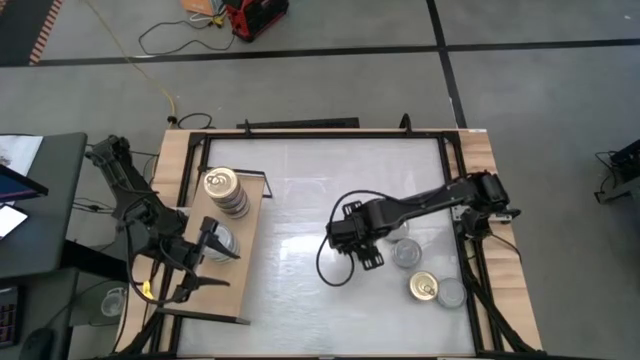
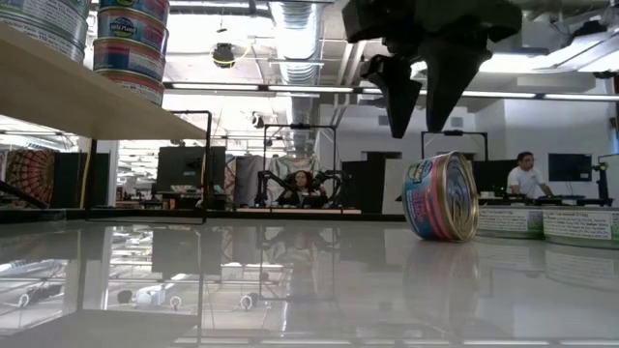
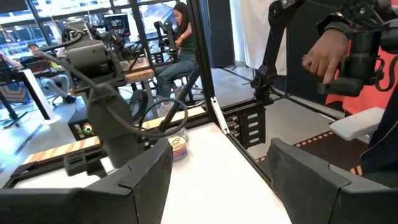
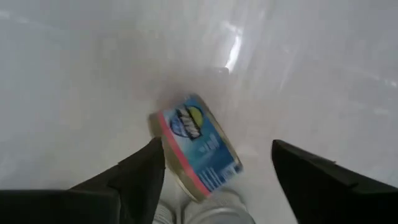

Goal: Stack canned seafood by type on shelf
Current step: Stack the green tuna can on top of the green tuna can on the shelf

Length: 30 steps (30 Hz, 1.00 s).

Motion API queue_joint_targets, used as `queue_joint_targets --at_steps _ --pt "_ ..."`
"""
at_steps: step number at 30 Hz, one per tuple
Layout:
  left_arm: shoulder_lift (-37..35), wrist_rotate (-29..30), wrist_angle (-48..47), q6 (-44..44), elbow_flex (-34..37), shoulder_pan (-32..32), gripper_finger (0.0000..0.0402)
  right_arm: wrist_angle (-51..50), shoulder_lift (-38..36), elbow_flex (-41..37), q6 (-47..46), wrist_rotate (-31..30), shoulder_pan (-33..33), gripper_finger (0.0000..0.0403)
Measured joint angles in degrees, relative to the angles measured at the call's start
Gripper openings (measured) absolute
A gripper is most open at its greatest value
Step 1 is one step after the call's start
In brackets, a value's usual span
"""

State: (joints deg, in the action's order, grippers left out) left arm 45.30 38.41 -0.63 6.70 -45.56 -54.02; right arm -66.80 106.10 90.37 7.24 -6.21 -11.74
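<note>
On the white table a can with a pink and blue label (image 2: 443, 196) stands on its rim, tilted. My right gripper (image 2: 418, 130) hangs open just above it, fingers pointing down, touching nothing; the right wrist view shows this can (image 4: 196, 146) below the gap between the fingers. The wooden shelf (image 1: 245, 260) lies at the table's left and bears a stack of gold-topped cans (image 1: 225, 190) and a stack of silver-topped cans (image 1: 222, 240). My left gripper (image 1: 225, 265) waits open and level over the shelf beside the silver stack, nothing between its fingers (image 3: 149, 180).
Four more cans lie flat near the table's right front: two silver-topped ones (image 1: 405, 251), a gold-topped one (image 1: 425, 288) and a silver-topped one (image 1: 451, 293). A black frame (image 1: 455, 170) edges the table. People sit in the room beyond, and a hand (image 3: 323, 56) shows near the table's edge.
</note>
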Motion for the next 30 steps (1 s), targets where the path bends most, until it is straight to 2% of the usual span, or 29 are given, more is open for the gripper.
queue_joint_targets --at_steps 5,9,20,30 --pt "-1.2 0.0 -2.3 -0.4 0.0 0.0 0.0249 -0.2 0.4 0.1 1.3 0.6 -0.7 0.0372" --pt "-1.9 0.0 -3.2 -0.9 0.0 0.0 0.0249 -0.5 2.1 0.1 8.5 0.9 -1.7 0.0396" --pt "-2.1 -0.6 -4.8 -2.6 0.0 0.0 0.0249 -3.1 6.5 0.0 11.4 1.8 1.4 0.0339" --pt "-2.1 -0.8 -7.8 -4.4 0.0 0.0 0.0249 -2.8 6.7 0.0 15.2 2.0 0.9 0.0269"
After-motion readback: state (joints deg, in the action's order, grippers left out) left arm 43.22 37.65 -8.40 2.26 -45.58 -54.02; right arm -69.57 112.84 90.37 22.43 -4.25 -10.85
